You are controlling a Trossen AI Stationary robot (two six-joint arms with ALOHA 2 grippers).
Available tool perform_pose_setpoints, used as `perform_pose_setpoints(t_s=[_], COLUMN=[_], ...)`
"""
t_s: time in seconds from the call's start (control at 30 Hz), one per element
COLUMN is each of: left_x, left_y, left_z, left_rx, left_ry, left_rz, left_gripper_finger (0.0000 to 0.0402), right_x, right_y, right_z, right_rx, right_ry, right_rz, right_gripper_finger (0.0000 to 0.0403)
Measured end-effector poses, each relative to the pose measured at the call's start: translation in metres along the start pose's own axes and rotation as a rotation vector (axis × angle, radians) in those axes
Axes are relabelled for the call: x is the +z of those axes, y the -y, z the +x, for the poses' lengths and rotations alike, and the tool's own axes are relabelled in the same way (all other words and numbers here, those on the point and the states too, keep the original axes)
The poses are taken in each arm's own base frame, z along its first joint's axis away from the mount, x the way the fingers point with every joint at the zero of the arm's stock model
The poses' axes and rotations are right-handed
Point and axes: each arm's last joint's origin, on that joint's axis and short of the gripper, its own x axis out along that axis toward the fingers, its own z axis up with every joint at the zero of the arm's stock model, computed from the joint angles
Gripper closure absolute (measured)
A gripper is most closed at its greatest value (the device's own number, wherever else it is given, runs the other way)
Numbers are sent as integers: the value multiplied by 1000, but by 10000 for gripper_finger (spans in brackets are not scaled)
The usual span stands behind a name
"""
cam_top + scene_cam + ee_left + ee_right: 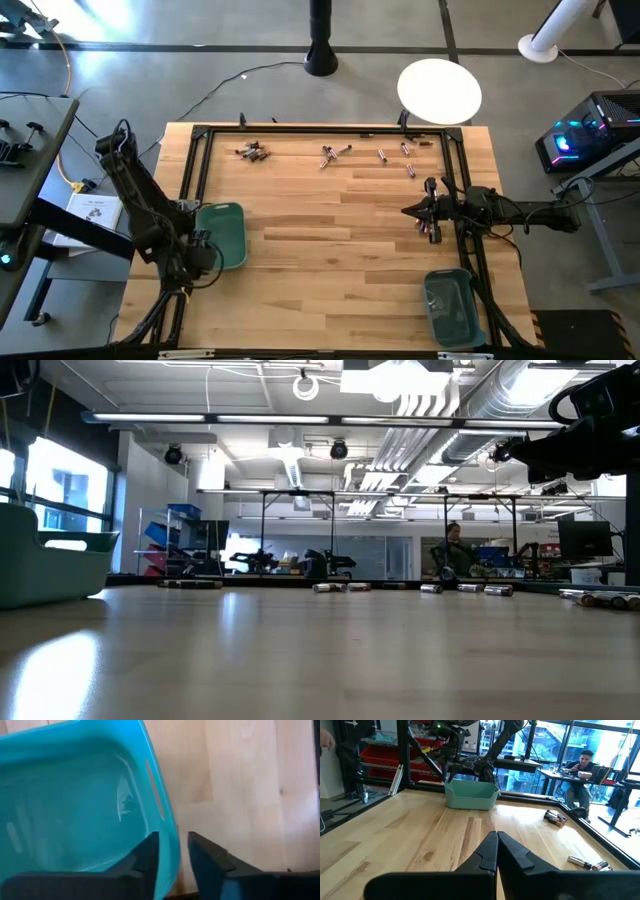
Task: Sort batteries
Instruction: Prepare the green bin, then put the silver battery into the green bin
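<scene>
Right bin: a teal bin is seen at the near right corner of the tabletop.
Left bin: a teal bin is set by the left edge.
Left tool: the left tool is placed over that bin's rim, fingers slightly apart, nothing seen between them.
Right tool: the right tool is held near the right edge, fingers together, empty.
Batteries: a few batteries lie just beside the right tool; the rest are scattered along the far edge.
</scene>
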Motion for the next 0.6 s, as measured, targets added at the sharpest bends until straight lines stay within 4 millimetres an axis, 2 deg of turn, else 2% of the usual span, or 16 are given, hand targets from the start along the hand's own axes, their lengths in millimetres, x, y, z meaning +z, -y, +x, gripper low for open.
perform_pose_setpoints(t_s=[0.17,0.33,0.47,0.6], left_x=[-4,-3,7,22], left_y=[-2,-8,-11,-18], left_z=[-8,-22,-48,-78], left_rx=[-102,-182,-218,-160], left_ry=[-70,-48,121,405], left_rz=[-93,-282,-328,-326], left_gripper_finger=[231,219,226,236], right_x=[0,0,0,0], right_y=[0,0,0,0], right_z=[0,0,0,0], right_rx=[0,0,0,0], right_ry=[0,0,0,0], right_rz=[0,0,0,0], right_gripper_finger=[402,402,402,402])
